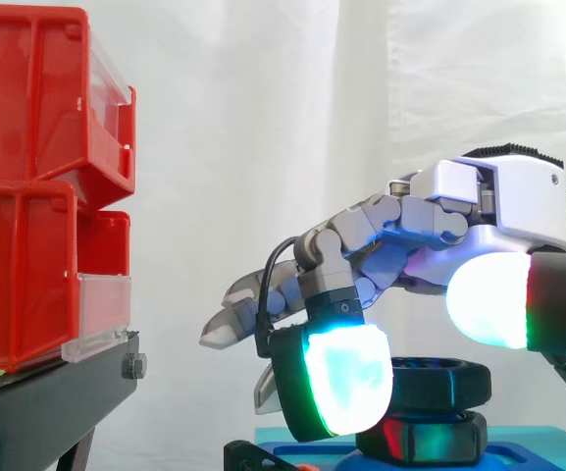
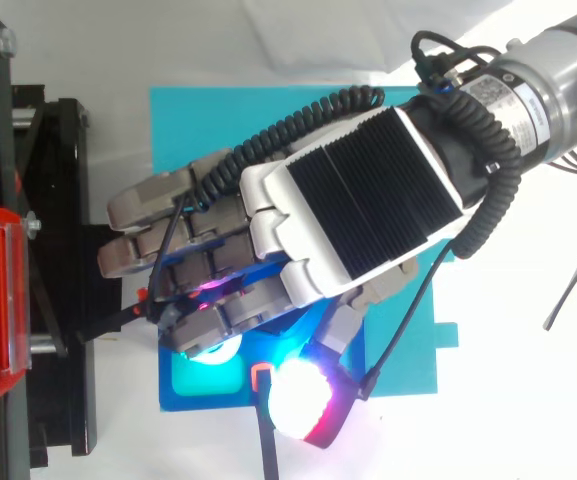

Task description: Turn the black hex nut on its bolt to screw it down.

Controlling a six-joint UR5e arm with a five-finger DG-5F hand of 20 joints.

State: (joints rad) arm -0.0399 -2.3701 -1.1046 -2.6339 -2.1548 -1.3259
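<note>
a: where is the black hex nut (image 1: pixel 437 381)?

b: low on the right in the side view. it is stacked on a second black piece (image 1: pixel 422 439), which stands on the blue base plate (image 1: pixel 557 446). the bolt is hidden, so how far down the nut already sits can't be read.

a: and the hand (image 1: pixel 503 201)?

b: it arches right over the nut. neither view makes clear whether it grips the nut or only sits around it.

a: what could go wrong from here?

b: most likely a slipping turn. if contact is light, the hand would rotate and the nut would stay put. pressing off-centre could also cock the nut on the thread and bind it, or drag the plate across the white table (image 2: pixel 528 400).

a: room to move?

b: it is open above and back toward the white curtain (image 1: pixel 263 147). the left is the tight side, with the black stand (image 1: pixel 57 397) and its red bins (image 1: pixel 27 196). in the top view the hand reaches near the stand's edge, so a wide swing that way might clip it.
</note>
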